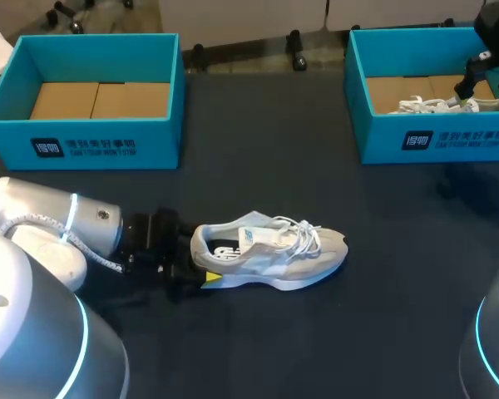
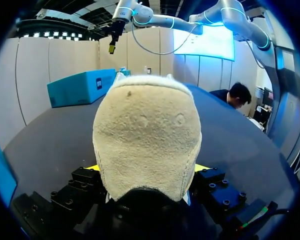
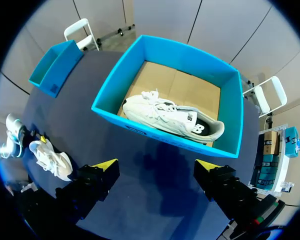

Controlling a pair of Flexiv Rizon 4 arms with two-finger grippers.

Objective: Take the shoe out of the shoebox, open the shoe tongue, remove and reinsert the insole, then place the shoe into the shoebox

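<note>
A pale grey and white sneaker [image 1: 270,249] lies on its sole in the middle of the dark table, toe to the right. My left gripper [image 1: 201,268] sits at its heel. In the left wrist view the suede heel [image 2: 147,135] fills the gap between both fingers, which press it from two sides, so the gripper [image 2: 147,170] is shut on it. My right gripper [image 3: 155,167] hangs open and empty above the near wall of the right teal shoebox [image 3: 155,132]. A second white sneaker [image 3: 172,117] lies on cardboard in that box [image 1: 432,137].
A second teal shoebox [image 1: 91,141] stands at the back left, with only cardboard in it. Dark table surface stretches between the two boxes and in front of the sneaker.
</note>
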